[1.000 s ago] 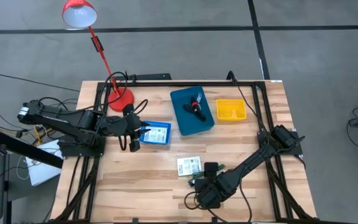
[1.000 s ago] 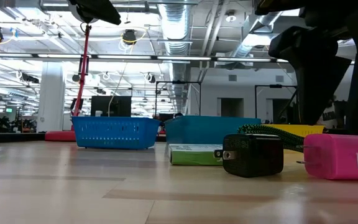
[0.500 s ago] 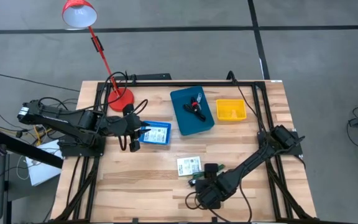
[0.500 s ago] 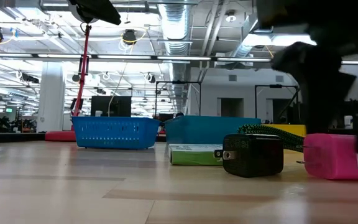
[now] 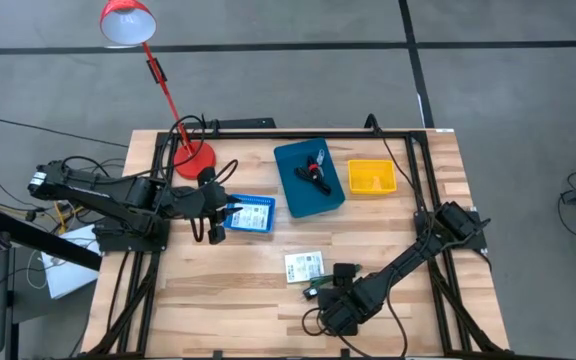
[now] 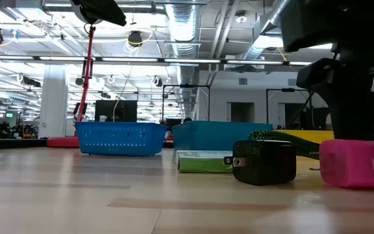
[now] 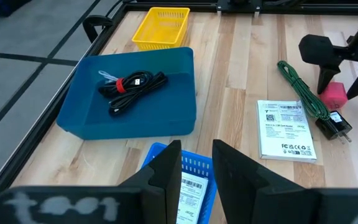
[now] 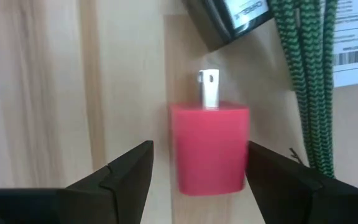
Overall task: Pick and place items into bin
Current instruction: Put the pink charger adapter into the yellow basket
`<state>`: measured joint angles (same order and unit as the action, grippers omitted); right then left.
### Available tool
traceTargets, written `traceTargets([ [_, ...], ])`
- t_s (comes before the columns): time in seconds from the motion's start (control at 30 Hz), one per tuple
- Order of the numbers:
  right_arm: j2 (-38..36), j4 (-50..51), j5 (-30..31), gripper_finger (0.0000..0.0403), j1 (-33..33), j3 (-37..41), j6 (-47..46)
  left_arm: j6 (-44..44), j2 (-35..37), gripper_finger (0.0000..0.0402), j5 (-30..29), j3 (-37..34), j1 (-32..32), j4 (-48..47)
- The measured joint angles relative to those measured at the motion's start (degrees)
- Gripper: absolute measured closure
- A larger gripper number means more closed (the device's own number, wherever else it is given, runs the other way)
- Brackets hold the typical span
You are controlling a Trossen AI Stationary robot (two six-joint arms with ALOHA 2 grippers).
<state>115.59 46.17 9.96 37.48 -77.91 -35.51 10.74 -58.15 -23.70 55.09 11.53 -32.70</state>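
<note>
Straddling the pink plug-in charger [image 8: 209, 149] with its fingers [image 8: 126, 171] spread wide and holding nothing, the right gripper [image 8: 197, 171] sits low at the bottom centre of the high view, one finger on each side of the block. To do this pick well, I judge the jaws should come down squarely over the charger's flat sides, keep clear of the metal prong [image 8: 208, 89] sticking out of its far end, and close only once the block is centred between the pads, or it may twist or skid on the wooden table [image 5: 228, 290]. Crowding is the main trouble: in the right wrist view a black charger [image 8: 229, 18] lies just beyond the prong at the upper middle, and a green braided cable [image 8: 303, 74] runs down the right side, near enough that one finger could catch it. In the low view the pink block rests on the table at the right edge, the black charger just left of it, and a white printed packet [image 6: 203, 161] behind that. The left gripper [image 7: 196, 168] hangs over a blue mesh basket [image 5: 251, 213] in the middle left of the high view, its fingers nearly together and holding nothing. A dark blue bin [image 5: 309, 178] in the upper centre already holds a coiled black cable with a red tie [image 7: 131, 90], and a yellow basket [image 5: 371, 177] sits just to its right, well apart from the pink charger, with a red desk lamp [image 5: 194, 157] standing to the left of the bin.
</note>
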Motion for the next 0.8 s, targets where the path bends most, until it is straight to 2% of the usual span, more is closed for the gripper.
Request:
traceTargets([
  [0.3,0.0,-1.76,0.19,0.0177,-0.07,0.0,0.06,0.0,0.0,0.0321,0.0,0.0,0.0,-0.01],
  [0.57,-0.02,-1.85,-2.2,0.0261,-0.09,-0.02,-0.02,0.0,0.0,0.0321,-0.02,0.0,0.0,-0.01],
  [0.8,-0.18,-1.91,-6.53,0.0262,0.73,-0.07,-2.2,0.0,0.0,0.0321,-0.01,0.0,0.01,0.0],
])
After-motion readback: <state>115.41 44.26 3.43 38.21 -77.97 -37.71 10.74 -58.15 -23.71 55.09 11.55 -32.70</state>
